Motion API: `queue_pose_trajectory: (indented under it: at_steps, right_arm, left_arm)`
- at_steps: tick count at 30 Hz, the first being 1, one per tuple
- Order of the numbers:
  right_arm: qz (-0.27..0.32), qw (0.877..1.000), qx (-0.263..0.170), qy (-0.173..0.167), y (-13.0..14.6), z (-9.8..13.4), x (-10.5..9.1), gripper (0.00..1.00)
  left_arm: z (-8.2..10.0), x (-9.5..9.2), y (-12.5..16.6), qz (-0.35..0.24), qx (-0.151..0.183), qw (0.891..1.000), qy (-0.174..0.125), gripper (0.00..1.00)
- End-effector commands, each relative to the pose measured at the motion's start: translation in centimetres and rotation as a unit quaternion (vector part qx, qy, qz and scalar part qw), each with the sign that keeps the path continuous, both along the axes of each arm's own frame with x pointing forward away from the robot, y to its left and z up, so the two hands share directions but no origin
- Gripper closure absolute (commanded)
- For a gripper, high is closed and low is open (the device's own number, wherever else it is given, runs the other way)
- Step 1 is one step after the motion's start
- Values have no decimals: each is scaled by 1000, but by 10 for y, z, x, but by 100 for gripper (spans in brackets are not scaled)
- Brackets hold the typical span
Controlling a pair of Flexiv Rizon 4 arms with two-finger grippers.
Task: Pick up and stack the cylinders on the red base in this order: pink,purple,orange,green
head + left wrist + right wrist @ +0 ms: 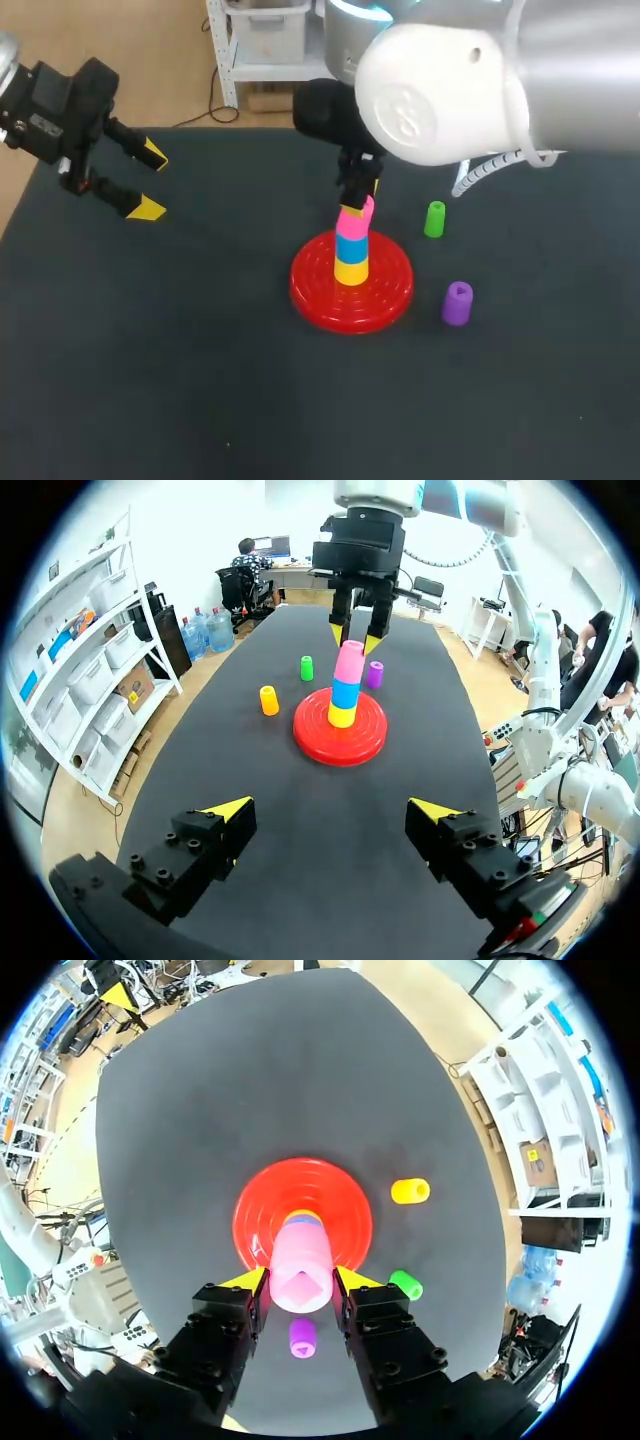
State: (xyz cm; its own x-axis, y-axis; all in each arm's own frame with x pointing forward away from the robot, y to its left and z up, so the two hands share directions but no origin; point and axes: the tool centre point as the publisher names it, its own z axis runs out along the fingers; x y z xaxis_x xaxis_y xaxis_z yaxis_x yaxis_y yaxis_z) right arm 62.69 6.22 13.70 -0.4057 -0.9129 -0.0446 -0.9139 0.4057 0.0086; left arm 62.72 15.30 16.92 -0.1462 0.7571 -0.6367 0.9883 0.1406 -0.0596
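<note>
Pink cylinder [353, 222] above red base [310, 290], axis near vertical, perhaps slightly tilted; right tool [300, 1278] clamps it; left tool [332, 808] released.

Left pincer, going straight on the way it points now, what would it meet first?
Likely the red base, straight ahead of the left pincer, with only bare table between. Depth is unclear, so it could touch the table first.
</note>
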Motion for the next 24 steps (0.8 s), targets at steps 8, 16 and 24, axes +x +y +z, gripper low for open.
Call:
queue_pose_trajectory:
  at_steps: [8, 16, 24]
  right_arm:
    - [23, 1000, -17, -8, 16, -9, 2, 100]
    - [37, 998, -45, -7, 15, -19, -2, 100]
    - [7, 1000, -22, 0, 2, -23, -6, 98]
  left_arm:
    - [-1, 0, 1, 0, -1, 1000, -1, 0]
    - [-1, 0, 1, 0, -1, 1000, -1, 0]
    - [-1, 0, 1, 0, -1, 1000, -1, 0]
